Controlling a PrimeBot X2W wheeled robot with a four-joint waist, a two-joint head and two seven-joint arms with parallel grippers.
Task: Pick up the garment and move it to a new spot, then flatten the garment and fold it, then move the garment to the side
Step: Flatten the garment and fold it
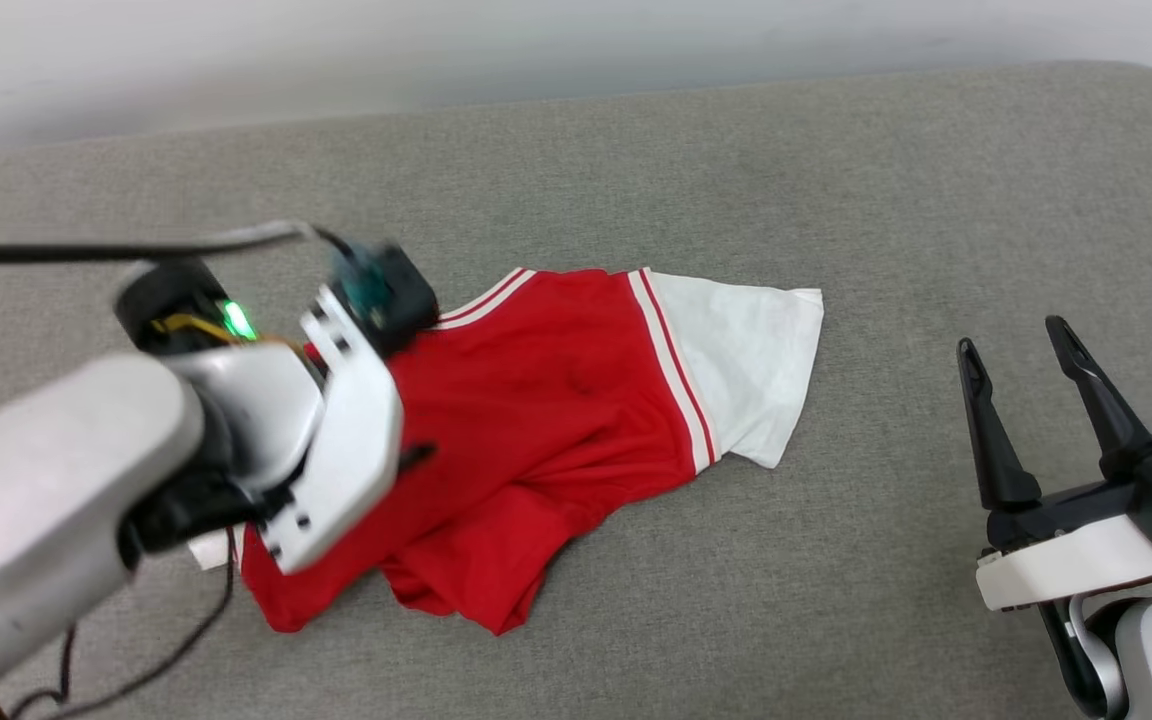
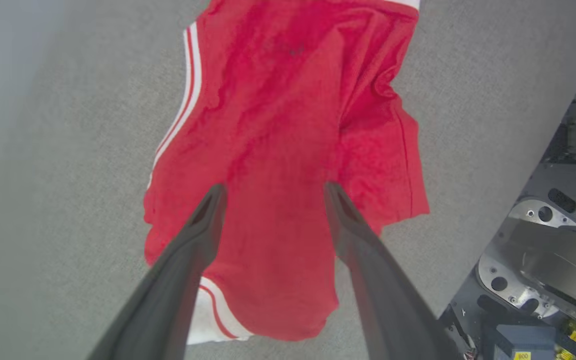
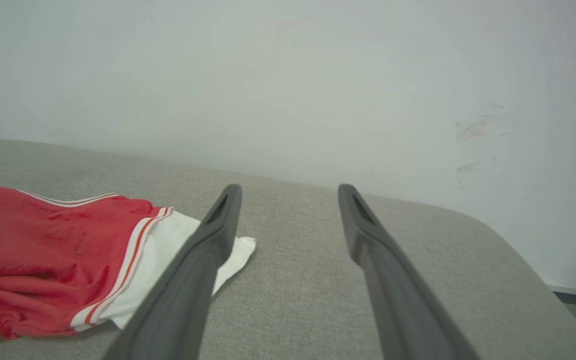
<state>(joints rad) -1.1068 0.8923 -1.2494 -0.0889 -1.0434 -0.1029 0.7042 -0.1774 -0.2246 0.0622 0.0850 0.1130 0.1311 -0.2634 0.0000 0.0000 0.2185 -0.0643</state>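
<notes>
The left arm's pale forearm (image 1: 46, 470) fills the near left corner of the head view, its wrist over the garment (image 1: 536, 400). In the left wrist view the left gripper (image 2: 274, 186) hangs above the red body of the shirt with its two dark fingers spread wide and no cloth between them; whether the tips touch the fabric I cannot tell.

The garment lies loose on the grey padded surface (image 1: 736, 150), left of its middle and well clear of the far edge along the white wall (image 3: 288, 75). Neither arm holds it. One white sleeve (image 1: 746, 370) lies fairly flat, pointing toward the right side of the pad. The red lower part is bunched and doubled over toward the near edge, and the other sleeve shows as a small white scrap (image 2: 213, 320) under the red cloth.

The right gripper (image 1: 1011, 335) waits near the right end of the pad, fingers apart and empty, well apart from the shirt.

My reading: if the first move to a new spot is done, nothing more is. The shirt is not yet flattened, so spreading, folding and moving aside all remain.
</notes>
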